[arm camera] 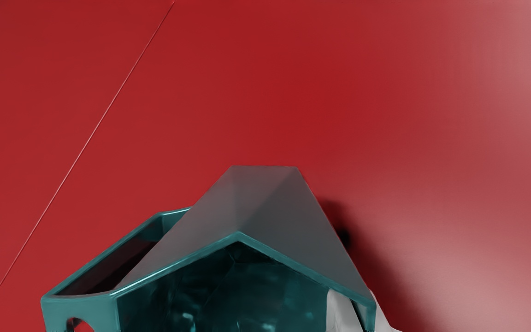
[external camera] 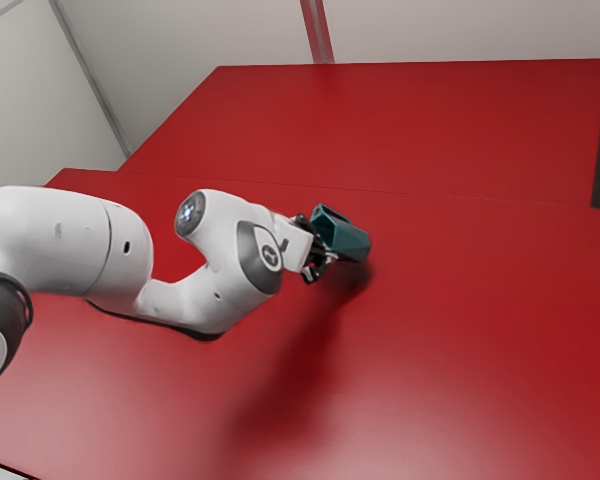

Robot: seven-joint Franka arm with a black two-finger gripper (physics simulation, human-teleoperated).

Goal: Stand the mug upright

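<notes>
Jaws: closed on the mug point(external camera: 346, 238), apparently across its wall. It lies tilted at their tips, mouth toward the hand. We should roll it slowly until the mouth faces up, seat the base flat on the worktop point(external camera: 480, 300), then release.

Mug point(external camera: 348, 242): deep teal, though its outer faces look plain grey from the wrist
Table point(external camera: 480, 300): glossy red, crossed by a thin pale line
Arm point(external camera: 215, 290): white, dark grey banding
Gripper point(external camera: 319, 248): black
Wall point(external camera: 460, 30): soft grey, one red stripe
</notes>
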